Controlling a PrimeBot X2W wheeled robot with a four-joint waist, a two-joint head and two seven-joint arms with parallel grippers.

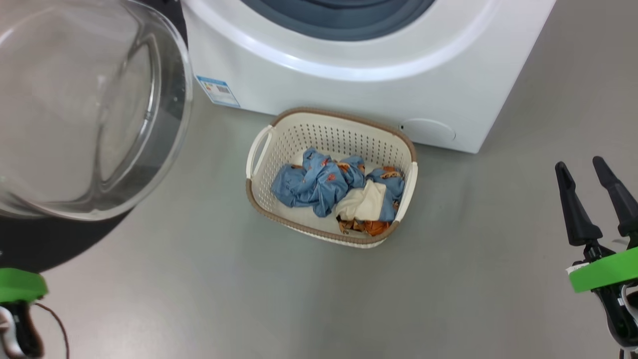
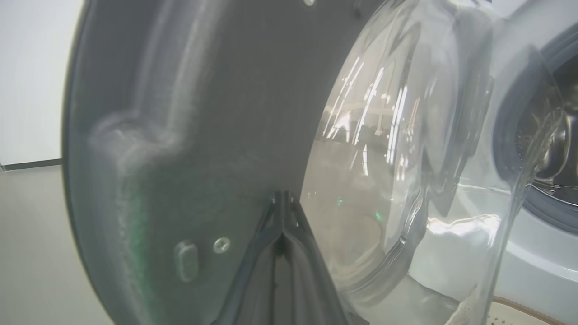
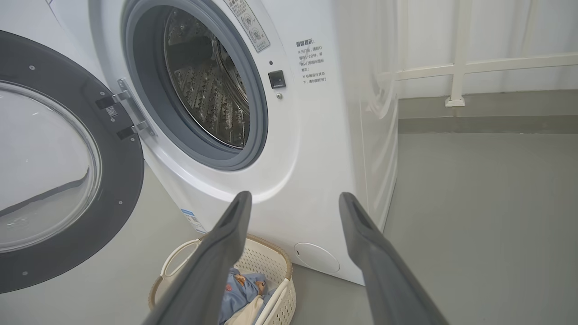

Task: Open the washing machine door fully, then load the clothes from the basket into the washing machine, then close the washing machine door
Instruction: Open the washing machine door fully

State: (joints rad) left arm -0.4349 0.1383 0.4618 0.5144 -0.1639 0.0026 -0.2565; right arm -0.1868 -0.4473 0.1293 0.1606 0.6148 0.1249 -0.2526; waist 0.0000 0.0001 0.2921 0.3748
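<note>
**Clothes** (image 1: 339, 187): crumpled heap in the basket (image 1: 329, 137). Blue bundle toward the left end. Cream and orange pieces toward the right end, nearer the right gripper.

**Basket:** on the floor (image 1: 199, 279), just in front of the washing machine (image 1: 349, 94), below the opening. Its long axis runs roughly along the machine's front, with a handle at each short end.

**Right gripper** (image 1: 579, 163): fingers spread wide, empty. It is off to the right of the basket and well apart from it, and in its own wrist view it faces the front of the machine, with the basket at the bottom edge. The clothes lie forward and to its left. Judged the nearer, freer arm for the first pick.

**Left gripper** (image 2: 282, 195): fingers closed tip to tip, holding nothing, pointed at the dark inner face of the door (image 1: 75, 109). Contact cannot be told.

**Door:** swung out on left-side hinges and judged wide open. Its glass bowl overhangs the floor to the left of the basket.

**Drum** (image 3: 207, 90): bare steel, no garment seen inside.

**Surface:** smooth grey floor.

**Room:** white wall with a rail (image 3: 456, 67) to the machine's right.
</note>
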